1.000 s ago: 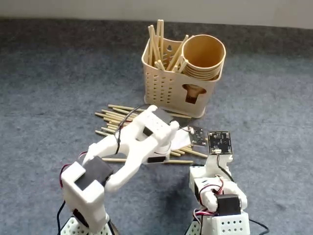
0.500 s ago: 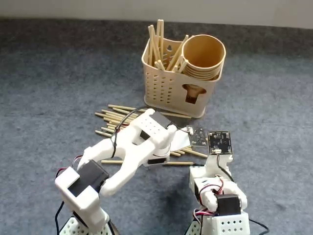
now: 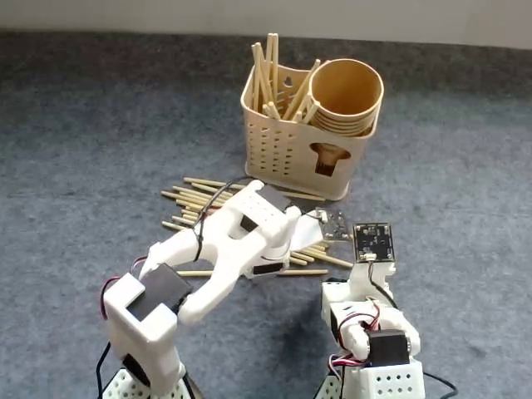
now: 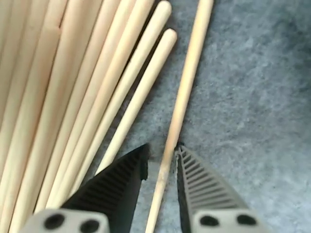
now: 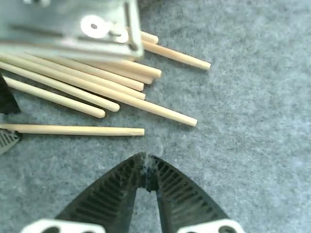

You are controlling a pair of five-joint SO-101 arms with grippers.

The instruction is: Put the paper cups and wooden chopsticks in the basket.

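The cream basket (image 3: 283, 162) stands at the back and holds stacked paper cups (image 3: 345, 91) and several upright chopsticks (image 3: 270, 71). More chopsticks lie in a pile (image 3: 193, 204) on the grey carpet in front of it. My left gripper (image 4: 162, 153) is down at the near edge of that pile. It is open by a narrow gap, with one single chopstick (image 4: 187, 82) lying on the carpet between its fingers. My right gripper (image 5: 146, 167) is shut with nothing in it, a little short of that same chopstick (image 5: 73, 130).
The left arm's wrist (image 3: 258, 224) covers the middle of the pile. The right arm (image 3: 370, 332) sits folded at the near right. Bare carpet lies to the left and right of the basket. The left arm's metal plate (image 5: 68, 24) hangs over the chopstick ends (image 5: 112, 80).
The left arm's rear part dipped half a second ago and has risen back. Its wrist stays over the chopsticks. The right arm has not moved.
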